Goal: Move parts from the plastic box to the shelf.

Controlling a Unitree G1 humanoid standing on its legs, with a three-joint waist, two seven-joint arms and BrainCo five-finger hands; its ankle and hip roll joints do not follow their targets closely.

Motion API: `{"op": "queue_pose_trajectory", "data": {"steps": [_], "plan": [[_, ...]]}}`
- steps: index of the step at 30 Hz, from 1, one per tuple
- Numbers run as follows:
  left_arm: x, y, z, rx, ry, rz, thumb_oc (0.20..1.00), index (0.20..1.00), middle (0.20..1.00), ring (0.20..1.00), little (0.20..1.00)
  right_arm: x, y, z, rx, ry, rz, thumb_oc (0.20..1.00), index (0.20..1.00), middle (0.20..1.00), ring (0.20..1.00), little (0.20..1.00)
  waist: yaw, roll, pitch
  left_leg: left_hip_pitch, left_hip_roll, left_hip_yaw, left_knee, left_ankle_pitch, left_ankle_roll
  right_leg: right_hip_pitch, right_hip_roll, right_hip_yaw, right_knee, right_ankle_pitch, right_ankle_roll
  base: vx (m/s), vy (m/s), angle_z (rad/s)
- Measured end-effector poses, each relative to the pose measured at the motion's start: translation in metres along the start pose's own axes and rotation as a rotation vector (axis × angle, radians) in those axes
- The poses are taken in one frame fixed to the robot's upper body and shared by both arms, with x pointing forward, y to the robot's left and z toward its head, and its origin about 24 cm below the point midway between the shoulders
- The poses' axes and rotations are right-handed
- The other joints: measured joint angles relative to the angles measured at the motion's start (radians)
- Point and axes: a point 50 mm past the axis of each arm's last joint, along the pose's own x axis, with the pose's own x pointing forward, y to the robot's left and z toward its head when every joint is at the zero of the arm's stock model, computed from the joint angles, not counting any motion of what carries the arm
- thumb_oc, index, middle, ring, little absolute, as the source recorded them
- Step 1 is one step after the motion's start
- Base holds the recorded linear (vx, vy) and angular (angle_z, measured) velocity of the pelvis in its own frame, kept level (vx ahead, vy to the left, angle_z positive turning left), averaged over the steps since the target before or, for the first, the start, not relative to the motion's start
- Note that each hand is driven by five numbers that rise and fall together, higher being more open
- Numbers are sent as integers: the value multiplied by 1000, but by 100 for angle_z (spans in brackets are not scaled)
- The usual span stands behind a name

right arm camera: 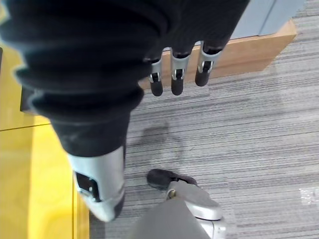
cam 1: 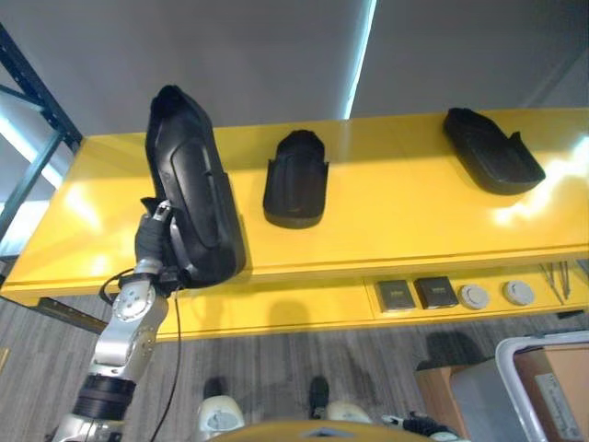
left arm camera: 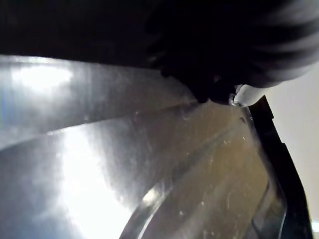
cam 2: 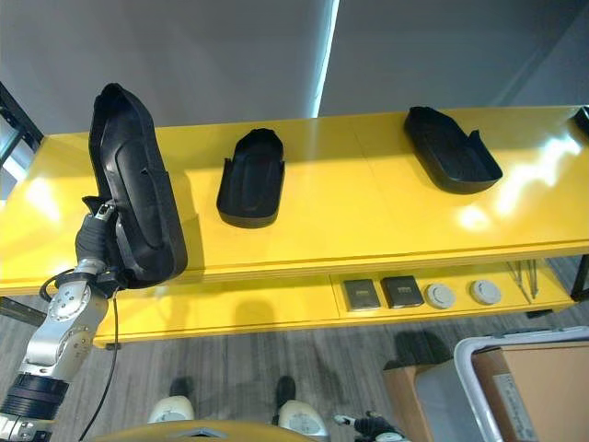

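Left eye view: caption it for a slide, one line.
Left hand holds a long black moulded plastic part upright at the glossy yellow shelf, beside two shorter black parts lying there.

There were 3 black moulded parts: 1 long part (cam 1: 189, 184) stood tilted at the yellow shelf's (cam 1: 396, 221) front edge, 1 shorter part (cam 1: 296, 177) lay near the middle of the shelf top, and 1 curved part (cam 1: 490, 149) lay towards the right end. On the lower ledge (cam 1: 304, 304) sat 2 dark square pads (cam 1: 396, 295) (cam 1: 435, 292) and 2 round grey discs (cam 1: 474, 296) (cam 1: 518, 293). 1 plastic box (cam 1: 543, 387) stood on the floor.
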Motion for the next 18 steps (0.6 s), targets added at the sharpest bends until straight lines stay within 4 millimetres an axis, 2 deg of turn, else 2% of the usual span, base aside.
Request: {"op": "queue_pose_trajectory", "data": {"steps": [1, 2, 3, 5, 7, 8, 10, 11, 13, 16, 18], "plan": [[1, 4, 2, 29, -1, 2, 200, 200, 200, 200, 200, 0, -5, -1, 12, 5, -11, 1000, 1000, 1000, 1000, 1000, -9, 17, -1, 18, -29, 16, -5, -2, 5, -8, -32, -16, 17, 36, 54, 39, 384, 6], [3, 6, 4, 51, 0, 11, 200, 200, 200, 200, 200, 0, -17, -3, 1, 7, -40, 1000, 1000, 1000, 1000, 1000, -19, 53, -4, 35, -43, 44, -25, -10, 38, -16, -46, -19, 40, 29, 77, 66, 403, 10], [8, 11, 9, 103, -9, 18, 200, 200, 200, 200, 200, -1, -20, -10, 1, 32, -49, 1000, 1000, 1000, 1000, 1000, -30, 65, 4, 70, -86, 64, -72, -2, -9, -26, -92, 1, 65, 26, 114, 77, 389, 12], [13, 26, 14, 211, 14, 41, 200, 200, 200, 200, 200, -1, -6, -18, 12, 54, -10, 1000, 1000, 1000, 1000, 1000, -28, 36, 0, 86, -170, 79, -110, 6, 30, -25, -160, 20, 46, 32, 115, 58, 228, 4], [16, 48, 23, 320, 33, 84, 200, 200, 200, 200, 200, -4, 18, -26, 5, 72, 58, 1000, 1000, 1000, 1000, 1000, -27, 12, -4, 103, -217, 87, -142, 22, 63, -8, -178, 33, 26, 81, 124, 54, 161, -2], [17, 58, 25, 352, 46, 107, 200, 200, 200, 200, 200, -4, 20, -28, -10, 74, 60, 1000, 1000, 1000, 1000, 1000, -23, 7, -5, 114, -228, 94, -154, 24, 69, -2, -184, 26, 15, 96, 131, 47, 99, -11], [18, 81, 28, 435, 104, 170, 200, 200, 200, 200, 200, -5, 21, -26, -55, 45, 66, 1000, 1000, 1000, 1000, 1000, -26, 4, -5, 133, -235, 109, -168, 25, 73, 5, -190, 24, 8, 120, 156, 46, 55, -20], [18, 89, 26, 451, 126, 200, 200, 200, 200, 200, 200, -5, 21, -24, -64, 37, 67, 1000, 1000, 1000, 1000, 1000, -30, -2, -9, 136, -235, 113, -168, 23, 71, 7, -188, 22, 2, 121, 157, 72, 29, -6], [26, 107, 12, 484, 243, 275, 200, 200, 200, 200, 200, -6, 23, -22, -129, 22, 79, 1000, 1000, 1000, 1000, 1000, -43, -15, -18, 140, -227, 113, -168, 23, 59, 41, -177, 22, -50, 119, 192, 75, -10, -1], [29, 122, -5, 506, 370, 320, 200, 200, 200, 200, 200, -5, 19, -18, -141, 17, 89, 1000, 1000, 1000, 1000, 1000, -68, -10, -19, 142, -189, 115, -174, 26, 40, 55, -136, 20, -75, 123, 189, 63, -29, -6], [29, 130, -18, 524, 475, 338, 200, 200, 200, 200, 200, -4, 12, -16, -151, 19, 78, 1000, 1000, 1000, 1000, 1000, -79, -4, -25, 147, -157, 118, -174, 22, 27, 56, -105, 25, -75, 115, 173, 59, -27, -14]]}}
